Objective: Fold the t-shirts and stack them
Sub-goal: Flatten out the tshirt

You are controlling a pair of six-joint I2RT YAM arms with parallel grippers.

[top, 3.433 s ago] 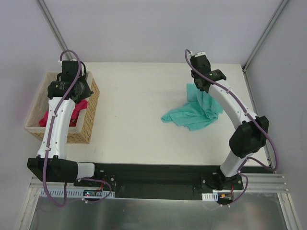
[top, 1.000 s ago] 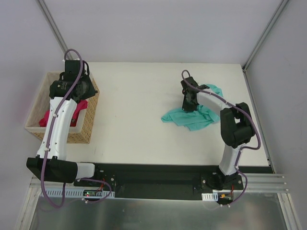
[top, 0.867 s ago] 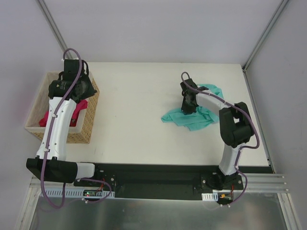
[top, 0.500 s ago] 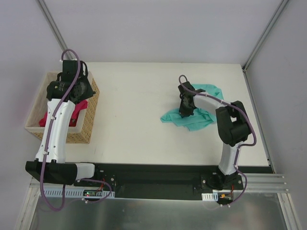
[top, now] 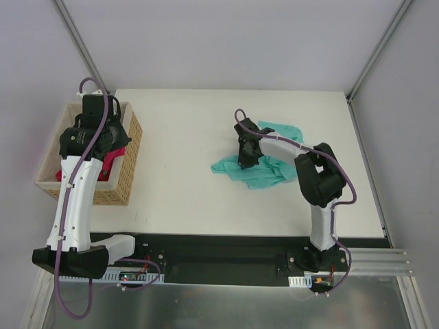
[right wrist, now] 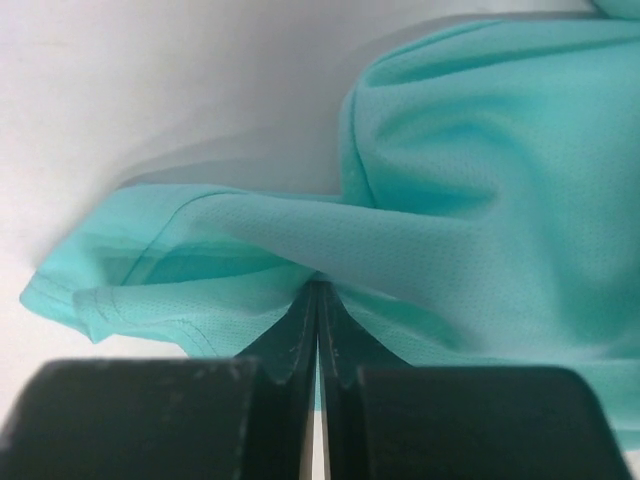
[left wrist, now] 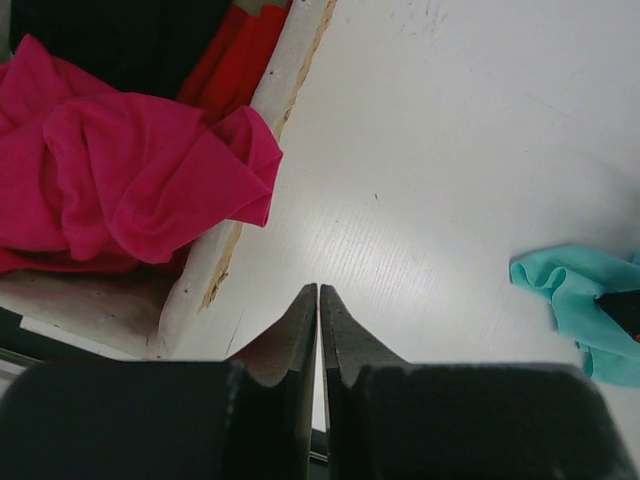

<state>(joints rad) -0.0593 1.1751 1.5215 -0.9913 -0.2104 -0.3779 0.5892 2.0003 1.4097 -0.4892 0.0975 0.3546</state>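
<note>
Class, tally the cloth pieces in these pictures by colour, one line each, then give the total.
teal t-shirt: 1
magenta pink t-shirt: 1
red cloth: 1
black cloth: 1
Total: 4

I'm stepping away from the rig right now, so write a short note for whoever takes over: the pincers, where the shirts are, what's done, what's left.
Left pincer: shut, empty, by the basket.
Right pincer: shut on the teal t-shirt, low over the table.
Teal t-shirt: crumpled on the table, right of centre.
Pink t-shirt: bunched in the basket, with black cloth behind it.
Done: nothing folded or stacked.
Left: spread and fold the teal one, then take out, fold and stack the others.
</note>
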